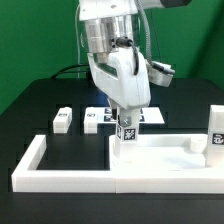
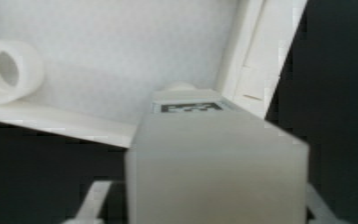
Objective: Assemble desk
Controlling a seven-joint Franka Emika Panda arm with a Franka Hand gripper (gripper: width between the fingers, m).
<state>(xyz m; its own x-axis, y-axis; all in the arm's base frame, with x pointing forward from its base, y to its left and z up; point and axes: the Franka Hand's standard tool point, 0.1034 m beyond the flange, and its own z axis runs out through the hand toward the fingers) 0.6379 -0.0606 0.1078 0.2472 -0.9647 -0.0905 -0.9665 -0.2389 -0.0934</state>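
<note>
Black table [image 1: 30, 100] fills the scene under a green backdrop. It carries everything else.

The white U-shaped border wall [image 1: 60, 178] runs along the front, with an arm reaching back on either side. Inside it lies the desk's flat tabletop [image 1: 165, 152], pushed toward the exterior view's right. In the wrist view, one round corner socket [image 2: 2, 70] on the tabletop shows open and empty.

The robot arm [image 1: 105, 40] comes straight down in the middle. It hides much of the marker board [image 1: 98, 117], which lies flat on the table behind it.

The gripper [image 1: 127, 118] points down over a block leg [image 1: 128, 135] that stands upright at the tabletop's near corner on the exterior view's left. In the wrist view this leg [image 2: 211, 160] fills the foreground and blocks most of what is below it. A black-and-white tag [image 2: 192, 104] sits at its far end. The jaws straddle the leg about half spread. They are clamped on it.

A second leg [image 1: 216, 130] stands upright at the exterior view's right edge. Whether it rests on the tabletop or on the wall cannot be told.

Two more legs lie side by side on the table at the exterior view's left, beside the marker board and well apart from the tabletop.
</note>
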